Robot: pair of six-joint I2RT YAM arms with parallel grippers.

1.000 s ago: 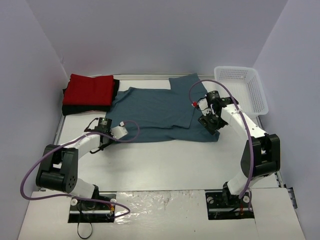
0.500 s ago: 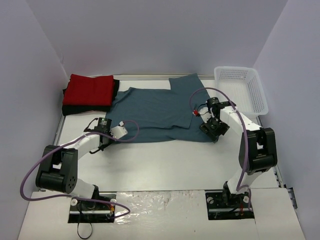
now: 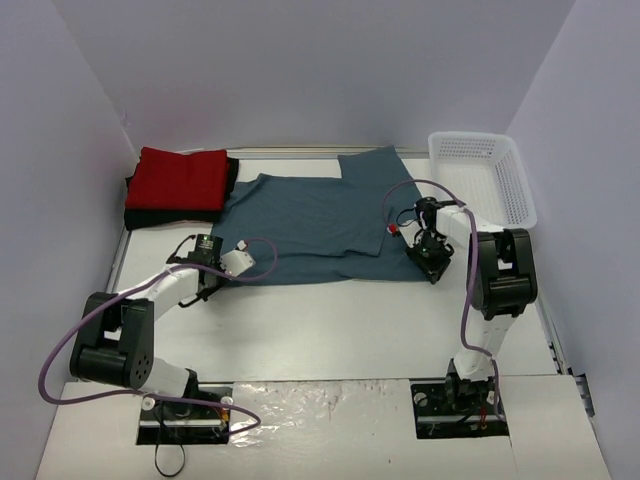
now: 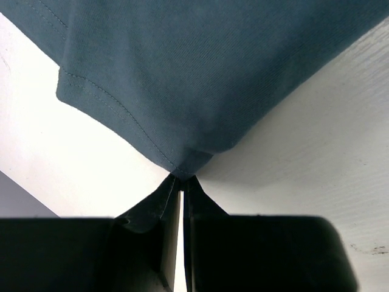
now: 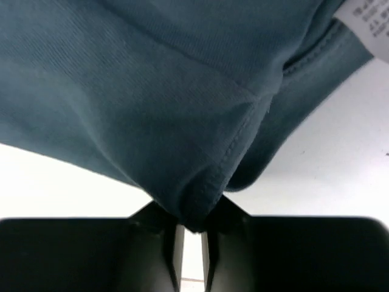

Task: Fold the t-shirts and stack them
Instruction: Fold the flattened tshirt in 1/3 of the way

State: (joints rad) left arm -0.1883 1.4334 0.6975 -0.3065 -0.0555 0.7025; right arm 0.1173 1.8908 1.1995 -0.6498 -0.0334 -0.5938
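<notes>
Top external view: soft, limp teal t-shirt, best held by corners. Pinched at 8 o'clock by left claw, at 4 o'clock by right claw.

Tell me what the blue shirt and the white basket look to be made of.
Teal t-shirt: soft matte knit, likely cotton jersey; fine knit lines and a stitched hem show. Basket: white, seemingly rigid moulded plastic, judging by its even lattice walls.
</notes>
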